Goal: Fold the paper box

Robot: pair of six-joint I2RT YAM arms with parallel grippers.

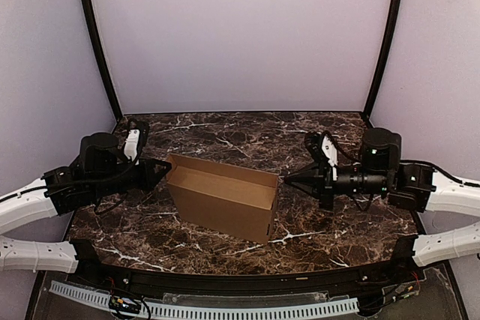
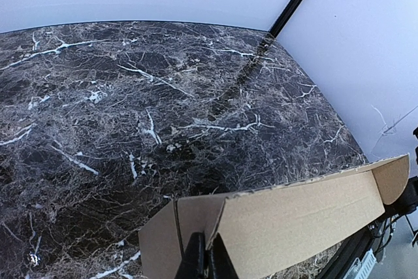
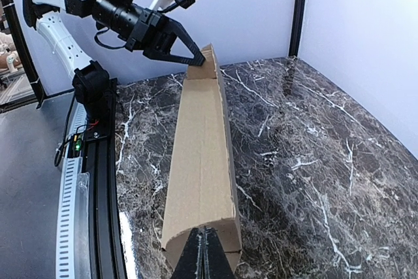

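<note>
The paper box [image 1: 225, 192] stands near the middle of the bench [image 1: 315, 230], between my two arms. It is plain brown corrugated cardboard, rectangular, with its top open and its walls upright. In the overhead view it sits at a slant, its left end farther back than its right end.

Left end: my left fingers [image 1: 166, 168] meet the box at its top corner. The left wrist view shows the fingers [image 2: 202, 259] closed, with the cardboard edge [image 2: 294, 217] pinched between them. From the right wrist view the same fingers [image 3: 196, 59] taper to a point on the far end of the box [image 3: 202, 155].

Right end: my right fingers [image 1: 289, 180] are just short of the upper edge of the end wall. The right wrist view shows the fingers [image 3: 204, 256] pressed together just in front of that edge, with no gap visible between them.

The bench is dark marble-patterned with white veining. The box rests flat on it and touches nothing besides the bench and my left fingers.
</note>
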